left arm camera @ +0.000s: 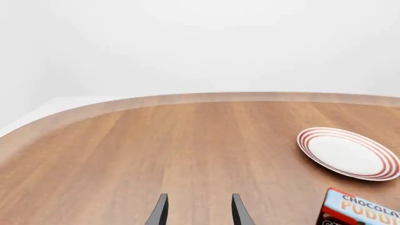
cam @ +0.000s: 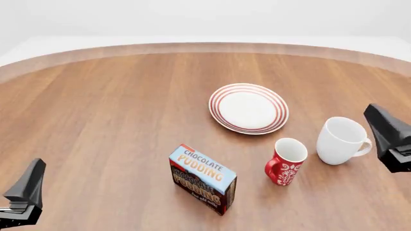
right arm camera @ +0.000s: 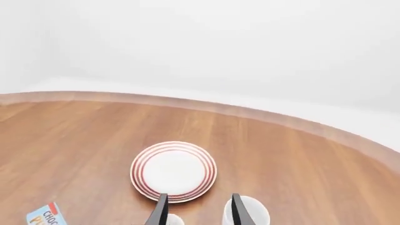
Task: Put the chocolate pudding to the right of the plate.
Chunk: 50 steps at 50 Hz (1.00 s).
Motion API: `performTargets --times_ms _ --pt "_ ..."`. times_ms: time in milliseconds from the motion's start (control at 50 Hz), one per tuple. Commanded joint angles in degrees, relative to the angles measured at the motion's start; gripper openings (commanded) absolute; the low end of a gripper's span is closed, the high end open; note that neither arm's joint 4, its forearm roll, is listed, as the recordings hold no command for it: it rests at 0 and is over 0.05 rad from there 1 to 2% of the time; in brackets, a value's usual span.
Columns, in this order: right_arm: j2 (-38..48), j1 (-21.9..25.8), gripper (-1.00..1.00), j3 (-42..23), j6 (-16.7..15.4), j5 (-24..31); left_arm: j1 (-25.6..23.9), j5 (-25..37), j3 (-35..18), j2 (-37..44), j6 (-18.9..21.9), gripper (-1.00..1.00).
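Wood desk (cam: 103,110) carried four things. Pudding (cam: 203,178) stood upright near the front edge, left of centre, clear of everything and ungrasped. Plate (cam: 249,108) lay further back and to the right of it. Red mug (cam: 286,161) stood in front of the plate, white mug (cam: 341,140) just right of the red one. Left fingers (left arm camera: 198,211) were parted with nothing between them, low at front left. Right fingers (right arm camera: 198,211) were also parted and empty, over the mugs at the right edge.
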Motion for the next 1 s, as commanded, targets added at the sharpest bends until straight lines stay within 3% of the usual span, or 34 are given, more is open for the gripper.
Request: performTargets --times_ms 20,60,100,160,600,900,980,1000 --pt "11.54 3.78 1.0 -10.63 0.63 3.29 0.0 0.0 0.0 0.0 0.0 1.0" --pt "15.4 4.17 1.0 -13.73 -1.79 3.63 0.0 0.0 0.0 0.0 0.0 1.0" --pt "15.88 4.91 1.0 -17.29 -1.25 5.94 0.0 0.0 0.0 0.0 0.0 1.0" --pt "19.69 5.26 1.0 -21.31 -3.11 5.78 0.0 0.0 0.0 0.0 0.0 1.0" --pt "32.75 12.13 1.0 -46.24 -9.56 23.26 0.0 0.0 0.0 0.0 0.0 1.0" --pt "40.33 15.25 1.0 -53.85 -11.6 28.59 0.0 0.0 0.0 0.0 0.0 1.0" --pt "41.34 15.74 1.0 -56.01 -13.5 30.9 0.0 0.0 0.0 0.0 0.0 1.0" --pt "41.54 16.21 1.0 -57.04 -12.5 31.7 0.0 0.0 0.0 0.0 0.0 1.0"
